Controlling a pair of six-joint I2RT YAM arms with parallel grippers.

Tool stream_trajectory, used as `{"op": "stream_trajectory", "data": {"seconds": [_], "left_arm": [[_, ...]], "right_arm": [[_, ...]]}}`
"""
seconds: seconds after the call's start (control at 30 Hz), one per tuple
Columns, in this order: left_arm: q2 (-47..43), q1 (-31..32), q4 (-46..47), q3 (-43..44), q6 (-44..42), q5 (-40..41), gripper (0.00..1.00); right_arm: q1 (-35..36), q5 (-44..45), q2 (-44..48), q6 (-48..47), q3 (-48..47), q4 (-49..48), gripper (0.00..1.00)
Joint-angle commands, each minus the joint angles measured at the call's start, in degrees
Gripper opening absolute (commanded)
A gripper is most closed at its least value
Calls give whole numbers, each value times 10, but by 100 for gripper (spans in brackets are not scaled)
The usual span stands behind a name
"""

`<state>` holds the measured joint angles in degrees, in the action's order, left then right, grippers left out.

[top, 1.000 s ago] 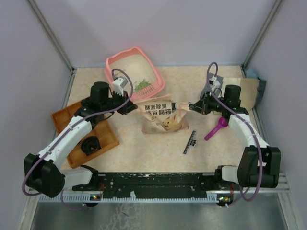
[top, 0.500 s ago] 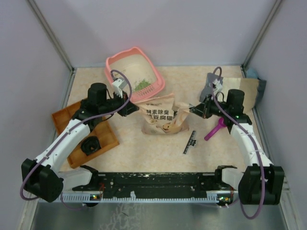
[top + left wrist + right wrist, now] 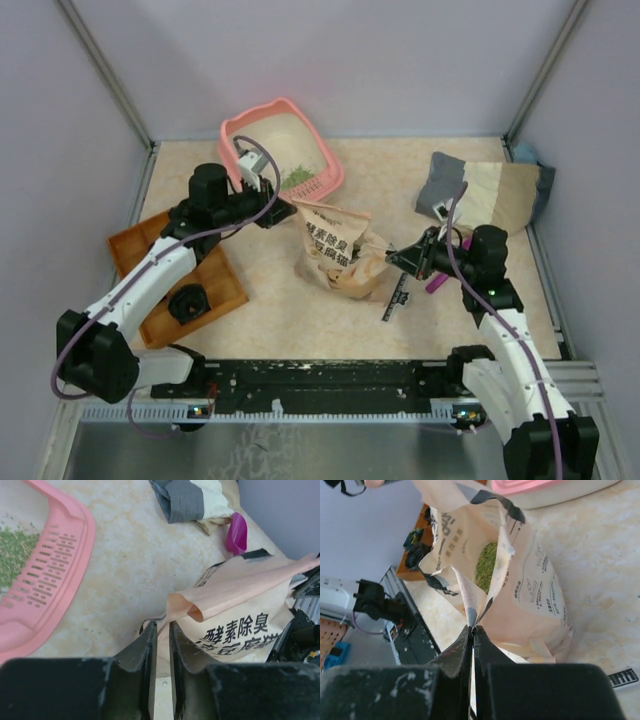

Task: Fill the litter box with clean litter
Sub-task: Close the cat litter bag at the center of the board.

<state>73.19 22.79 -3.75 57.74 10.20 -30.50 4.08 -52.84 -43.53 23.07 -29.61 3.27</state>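
The salmon-pink litter box (image 3: 228, 133) stands at the back left, with a small pile of green clean litter (image 3: 296, 178) in its near corner. Both show in the left wrist view, the box (image 3: 55, 555) and the litter (image 3: 12, 550). A beige printed paper bag (image 3: 338, 250) sits in front of the box, tilted, its mouth open. My left gripper (image 3: 279, 215) is opening at the bag's left top edge (image 3: 172, 607). My right gripper (image 3: 393, 256) is shut on the bag's right top edge (image 3: 470, 605). Green litter (image 3: 485, 565) shows inside the bag.
An orange compartmented tray (image 3: 135, 250) with a black object (image 3: 187, 303) lies at the left. A magenta scoop (image 3: 436, 283) lies partly hidden under my right arm. A black strip (image 3: 399, 297) lies near the bag. A folded cloth (image 3: 480, 190) lies at the back right.
My right arm has drawn back toward the near edge, pulling the bag's right edge with it. The bag has tipped and stretched. My left gripper has begun to open by the box.
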Motion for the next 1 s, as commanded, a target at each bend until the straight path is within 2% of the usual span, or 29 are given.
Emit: {"op": "stream_trajectory", "data": {"seconds": [0.0,0.2,0.33,0.5,0.67,0.83,0.93,0.97], "left_arm": [[-35,-1,90,3,-16,-1,27],[-65,-3,158,-75,1,-61,52],[-68,-2,159,-99,3,-104,55],[-70,-9,213,-138,8,-142,66],[-27,-15,222,-118,1,-150,68],[28,-15,275,-90,26,-206,68],[59,-15,268,-72,24,-235,65],[65,-15,270,-70,27,-240,60]], "right_arm": [[27,-47,39,44,2,-88,0],[33,-46,47,26,14,-92,0],[33,-46,48,19,6,-86,0],[33,-38,46,3,0,-65,0],[33,-41,52,-26,-5,-29,0],[33,-26,54,-47,-7,2,0],[33,-21,54,-56,-8,16,0],[33,-17,54,-59,-9,23,0]]}}
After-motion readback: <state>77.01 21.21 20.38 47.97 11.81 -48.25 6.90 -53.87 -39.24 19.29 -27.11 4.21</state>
